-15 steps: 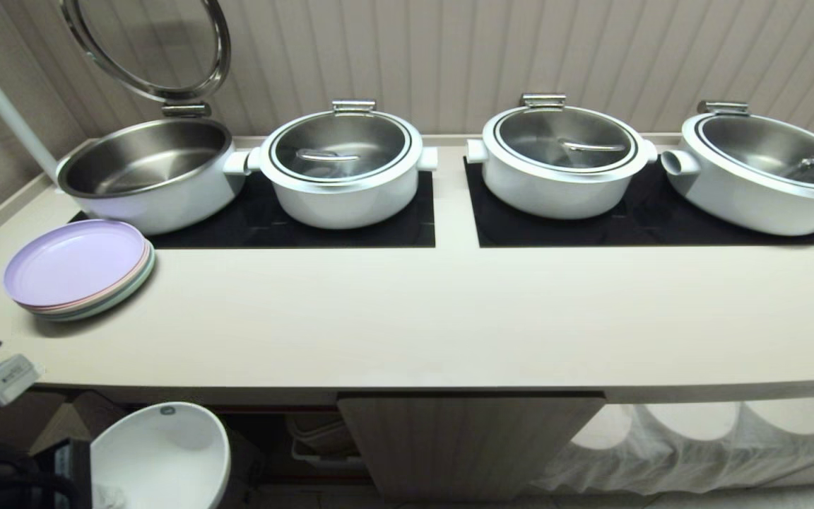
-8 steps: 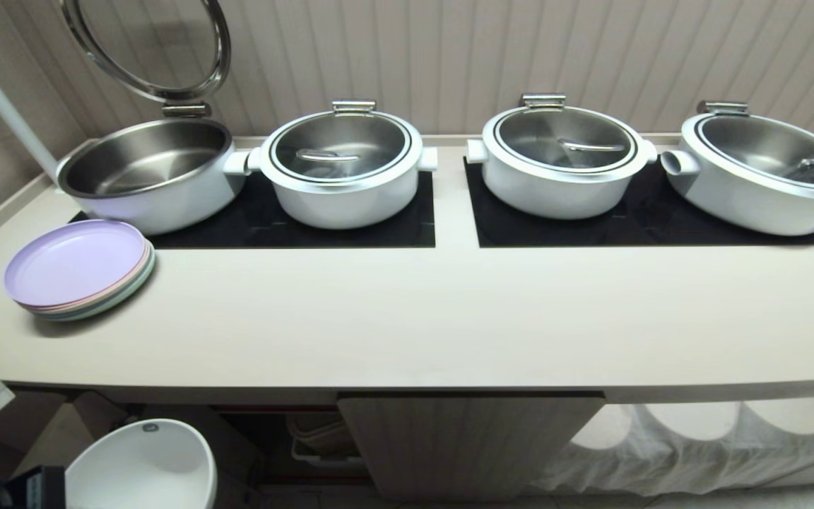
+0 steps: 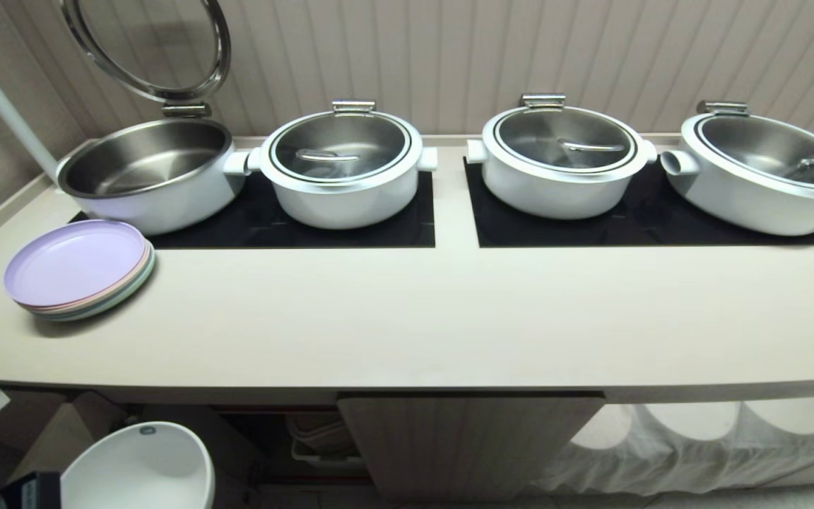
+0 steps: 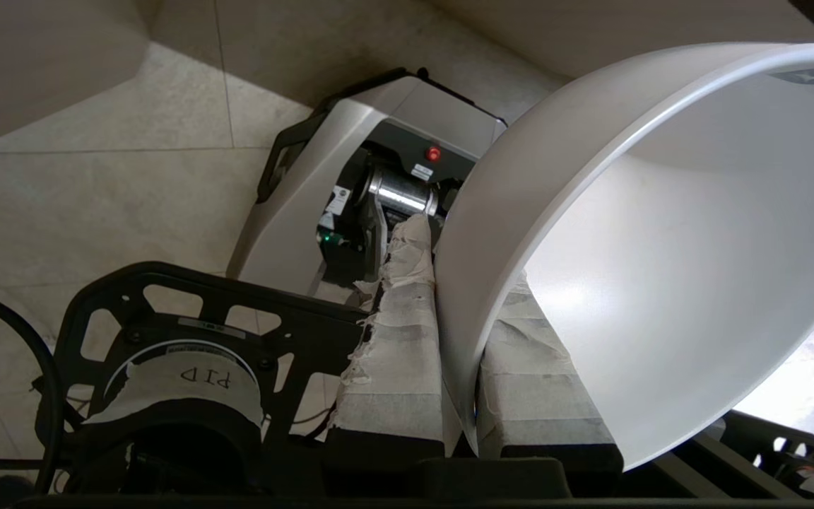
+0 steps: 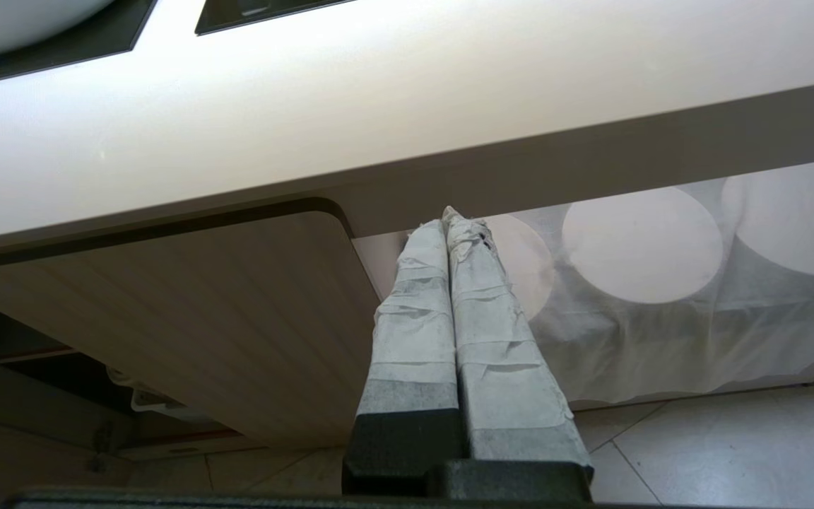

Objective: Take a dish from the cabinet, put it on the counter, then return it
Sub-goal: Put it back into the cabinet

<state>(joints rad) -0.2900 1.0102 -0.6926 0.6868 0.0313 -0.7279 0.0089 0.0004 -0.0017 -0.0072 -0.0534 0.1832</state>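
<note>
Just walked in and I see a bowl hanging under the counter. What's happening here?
The robot's left gripper is shut on the wall of a white bowl, holding it tilted below the counter, in front of the open cabinet. The right gripper is parked shut, low by the closed cabinet door. No bowl stands on the counter.

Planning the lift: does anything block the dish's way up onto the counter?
Only the counter's front edge overhangs above the dish, held by the left end effector. The landing area right of the plates looks bare.
</note>
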